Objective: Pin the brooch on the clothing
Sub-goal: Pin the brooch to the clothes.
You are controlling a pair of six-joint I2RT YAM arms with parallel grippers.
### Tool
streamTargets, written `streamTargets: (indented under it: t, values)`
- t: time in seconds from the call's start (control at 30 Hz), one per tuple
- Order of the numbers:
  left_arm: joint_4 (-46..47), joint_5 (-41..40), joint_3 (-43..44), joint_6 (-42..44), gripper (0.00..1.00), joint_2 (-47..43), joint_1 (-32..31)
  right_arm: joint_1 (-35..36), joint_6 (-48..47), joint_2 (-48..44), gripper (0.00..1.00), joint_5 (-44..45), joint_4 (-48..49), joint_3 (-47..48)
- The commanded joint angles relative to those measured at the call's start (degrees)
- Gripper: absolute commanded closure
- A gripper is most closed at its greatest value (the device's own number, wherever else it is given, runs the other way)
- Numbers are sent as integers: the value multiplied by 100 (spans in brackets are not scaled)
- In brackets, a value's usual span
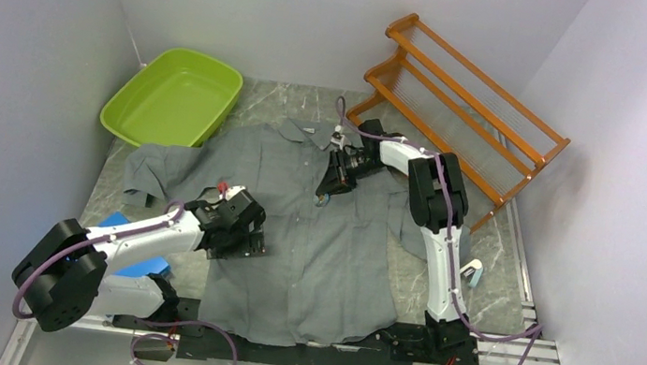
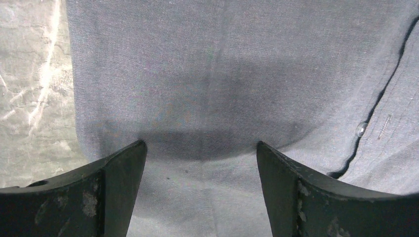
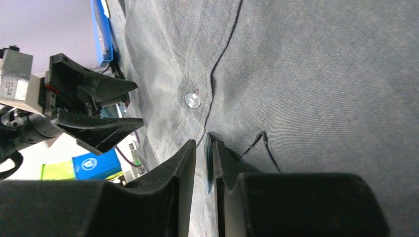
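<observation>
- Two sets of fingers work over one dark-grey shirt (image 1: 327,268). It lies spread front-up across the middle of the marbled tabletop (image 1: 499,253), with its collar towards the far side.
- The left fingers (image 2: 113,187) stand wide apart with nothing between them. Their tips point down at plain cloth on the shirt's left half, between its side edge and the buttoned front. A small pale button (image 2: 361,129) sits off to their right.
- The right fingers (image 3: 168,177) are nearly together, with the thin brooch edge-on between them. Their tips are at the edge of the front opening, just beside another pale button (image 3: 192,99), high on the chest below the collar.
- I cannot tell whether those tips pinch any cloth.
- A green tub (image 1: 175,97) sits at the far left, close to one sleeve.
- An orange wooden rack (image 1: 485,76) stands at the far right.
- A blue object (image 1: 143,266) lies under the left arm.
</observation>
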Motion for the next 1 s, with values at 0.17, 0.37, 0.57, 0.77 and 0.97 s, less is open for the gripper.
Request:
streamTargets:
  t: [0.17, 0.37, 0.57, 0.77, 0.97]
  values:
    - [-82, -62, 78, -148, 13, 59, -69, -21, -208, -593, 68, 1382, 444, -477]
    - [-124, -95, 116, -135, 13, 89, -87, 3, -234, -686, 75, 1528, 416, -473]
    - [-190, -133, 178, -139, 13, 144, -103, 88, -348, -513, 97, 1508, 169, -212]
    - [-415, -290, 246, -209, 13, 194, -108, 93, -398, -631, 100, 1737, 31, -191]
    - [-442, -327, 260, -199, 13, 267, -114, 84, -555, -774, 100, 2166, -134, -239]
